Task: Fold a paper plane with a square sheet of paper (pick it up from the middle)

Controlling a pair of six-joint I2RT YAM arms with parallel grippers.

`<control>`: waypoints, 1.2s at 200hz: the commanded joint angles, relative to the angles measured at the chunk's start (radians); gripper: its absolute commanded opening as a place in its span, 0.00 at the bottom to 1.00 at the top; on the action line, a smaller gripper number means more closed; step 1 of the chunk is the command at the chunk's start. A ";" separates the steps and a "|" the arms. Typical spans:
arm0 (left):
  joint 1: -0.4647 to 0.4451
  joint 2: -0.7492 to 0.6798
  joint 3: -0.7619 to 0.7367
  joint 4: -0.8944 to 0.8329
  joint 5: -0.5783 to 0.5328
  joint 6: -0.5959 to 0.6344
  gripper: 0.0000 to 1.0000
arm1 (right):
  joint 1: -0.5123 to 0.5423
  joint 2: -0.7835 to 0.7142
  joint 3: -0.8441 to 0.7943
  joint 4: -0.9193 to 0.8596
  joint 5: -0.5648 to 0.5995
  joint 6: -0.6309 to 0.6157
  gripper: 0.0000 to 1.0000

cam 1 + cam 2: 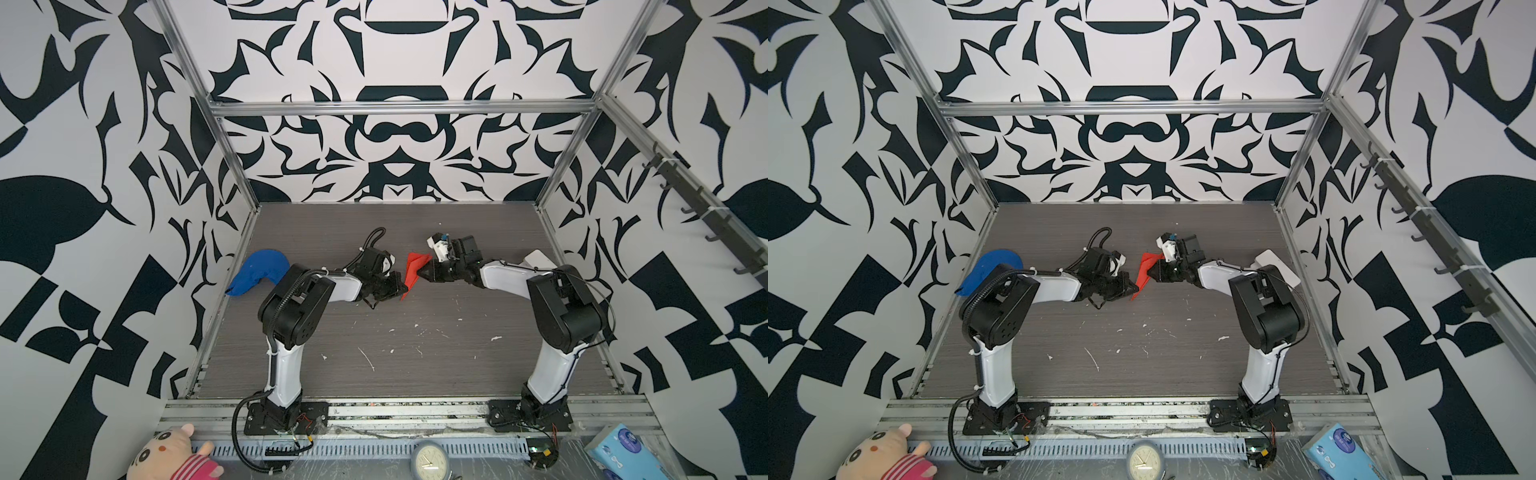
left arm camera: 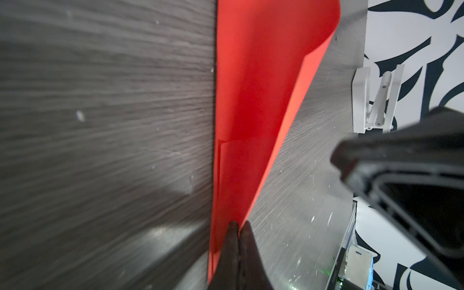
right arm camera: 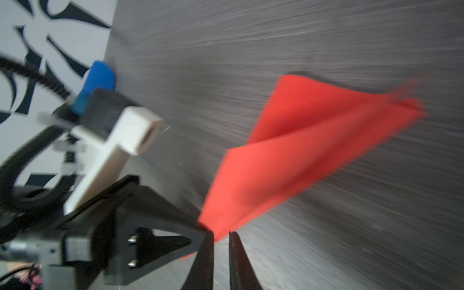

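The bright red sheet of paper (image 1: 413, 270) (image 1: 1145, 270) is folded into a pointed, layered shape and hangs just above the middle of the grey table, between both arms. My left gripper (image 1: 402, 286) (image 1: 1136, 287) is shut on its near lower edge; in the left wrist view the fingertips (image 2: 233, 228) pinch the red paper (image 2: 251, 100) tight. My right gripper (image 1: 422, 273) (image 1: 1152, 274) meets the paper from the right. In the right wrist view its jaws (image 3: 221, 233) stand a narrow gap apart, with a corner of the paper (image 3: 288, 163) at their tips.
A blue cloth lump (image 1: 259, 272) (image 1: 992, 266) lies at the table's left edge. A white folding stand sits behind the right arm by the wall. A plush toy (image 1: 166, 453), a clock (image 1: 430, 459) and a tissue pack (image 1: 623, 451) lie in front of the arm bases.
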 commanded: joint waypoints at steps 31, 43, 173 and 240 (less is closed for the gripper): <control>-0.002 0.033 0.049 -0.119 0.030 0.012 0.00 | 0.012 0.082 0.076 0.082 -0.074 0.033 0.15; -0.003 0.035 0.054 -0.128 0.033 0.014 0.00 | 0.009 0.097 0.078 0.098 -0.082 0.042 0.14; -0.001 0.054 0.078 -0.162 0.020 -0.059 0.00 | -0.036 0.124 0.067 0.099 -0.158 0.004 0.11; 0.004 0.049 0.045 -0.103 0.012 -0.109 0.00 | -0.037 0.172 0.103 0.053 -0.175 -0.025 0.09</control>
